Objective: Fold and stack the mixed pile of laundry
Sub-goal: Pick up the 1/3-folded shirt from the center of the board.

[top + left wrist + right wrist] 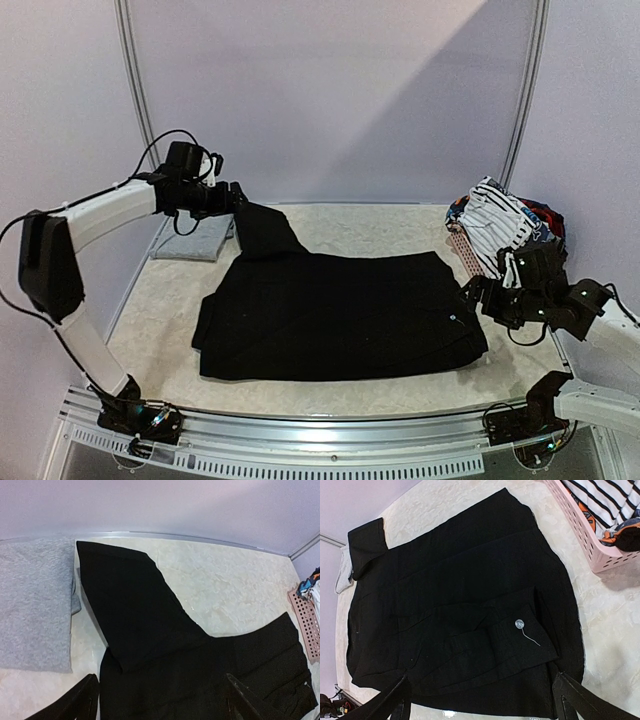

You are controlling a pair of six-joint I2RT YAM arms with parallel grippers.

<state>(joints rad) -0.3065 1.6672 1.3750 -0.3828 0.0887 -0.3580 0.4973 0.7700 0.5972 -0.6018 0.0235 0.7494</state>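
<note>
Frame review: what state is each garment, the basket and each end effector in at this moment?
black trousers: spread flat on the table, partly folded, one leg angled toward the far left.
grey garment: folded, lying flat at the far left.
pink basket: at the right side, holding garments.
striped piece: heaped in the basket, unfolded.
left end effector: open, holding nothing.
right end effector: open, holding nothing.

The large trousers [340, 310] spread mid-table are plain black. At far left, a folded garment [195, 240] is light grey. At far right, a white piece [500, 225] with black stripes tops a pink perforated basket [462, 250]. The table [160, 310] is mottled cream.
</note>
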